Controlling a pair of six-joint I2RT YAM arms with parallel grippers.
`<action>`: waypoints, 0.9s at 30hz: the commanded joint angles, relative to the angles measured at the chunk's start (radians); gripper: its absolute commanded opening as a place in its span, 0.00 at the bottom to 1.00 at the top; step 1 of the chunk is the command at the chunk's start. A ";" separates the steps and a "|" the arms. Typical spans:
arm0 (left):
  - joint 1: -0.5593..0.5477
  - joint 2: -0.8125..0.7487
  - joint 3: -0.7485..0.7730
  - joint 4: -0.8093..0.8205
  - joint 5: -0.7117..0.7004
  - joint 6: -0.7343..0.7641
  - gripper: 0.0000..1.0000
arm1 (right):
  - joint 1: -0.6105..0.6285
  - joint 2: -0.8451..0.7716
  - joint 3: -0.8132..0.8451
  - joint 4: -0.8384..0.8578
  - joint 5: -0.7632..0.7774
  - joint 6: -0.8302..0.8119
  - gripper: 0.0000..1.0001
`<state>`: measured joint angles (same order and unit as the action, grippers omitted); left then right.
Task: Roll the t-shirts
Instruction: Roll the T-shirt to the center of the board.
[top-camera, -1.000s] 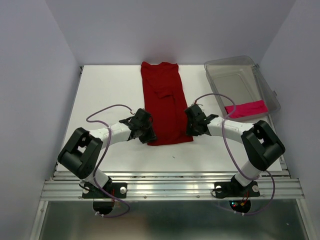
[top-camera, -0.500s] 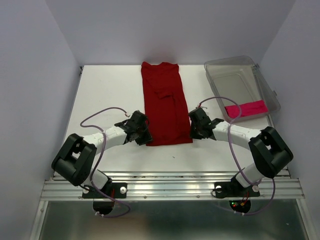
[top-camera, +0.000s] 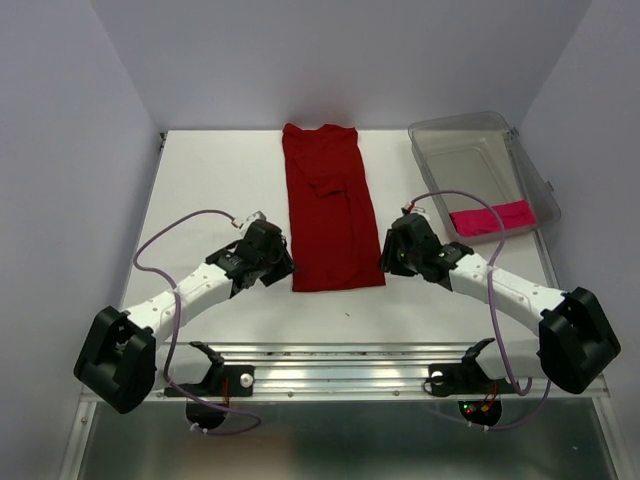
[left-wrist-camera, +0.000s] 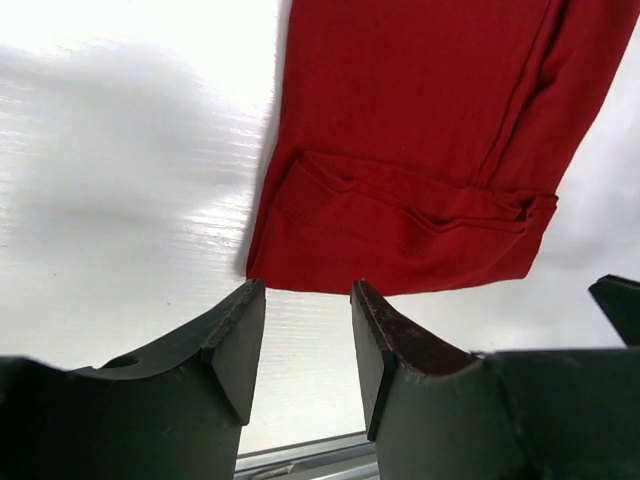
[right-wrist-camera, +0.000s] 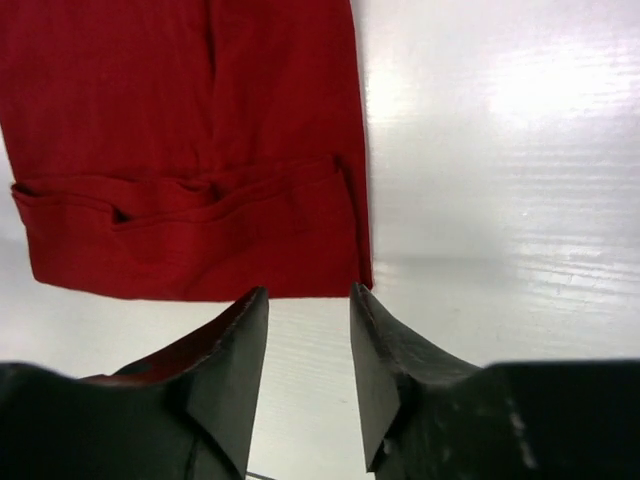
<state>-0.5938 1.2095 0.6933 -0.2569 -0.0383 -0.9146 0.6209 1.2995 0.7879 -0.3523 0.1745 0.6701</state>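
The crimson t-shirt (top-camera: 328, 205) lies folded into a long narrow strip down the table's middle. Its near hem is turned over once (left-wrist-camera: 400, 230) (right-wrist-camera: 190, 225). My left gripper (top-camera: 283, 266) is open at the strip's near left corner; its jaws (left-wrist-camera: 306, 290) stand just short of the hem with only table between them. At the near right corner my right gripper (top-camera: 390, 258) is also open and empty (right-wrist-camera: 308, 292), just short of the hem. The magenta-pink t-shirt (top-camera: 490, 218) lies as a small roll in the clear bin.
The clear plastic bin (top-camera: 530, 170) stands at the back right of the white table. A metal rail (top-camera: 340, 352) runs along the near edge. Purple cables loop over both arms. Walls close the table in on three sides.
Both grippers have risen off the shirt's near corners. Their jaws have opened, the right from shut. Both elbows have swung down and outward.
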 joint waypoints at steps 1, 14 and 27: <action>0.006 -0.034 -0.050 -0.050 -0.057 -0.039 0.51 | -0.009 -0.014 -0.067 0.021 -0.061 0.012 0.45; 0.005 -0.176 -0.213 0.097 -0.054 -0.040 0.63 | -0.047 -0.046 -0.194 0.168 -0.208 0.083 0.57; 0.003 -0.082 -0.256 0.214 0.071 -0.029 0.57 | -0.089 -0.005 -0.254 0.256 -0.236 0.112 0.50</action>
<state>-0.5938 1.1370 0.4488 -0.1070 0.0235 -0.9501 0.5457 1.2922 0.5514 -0.1638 -0.0498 0.7677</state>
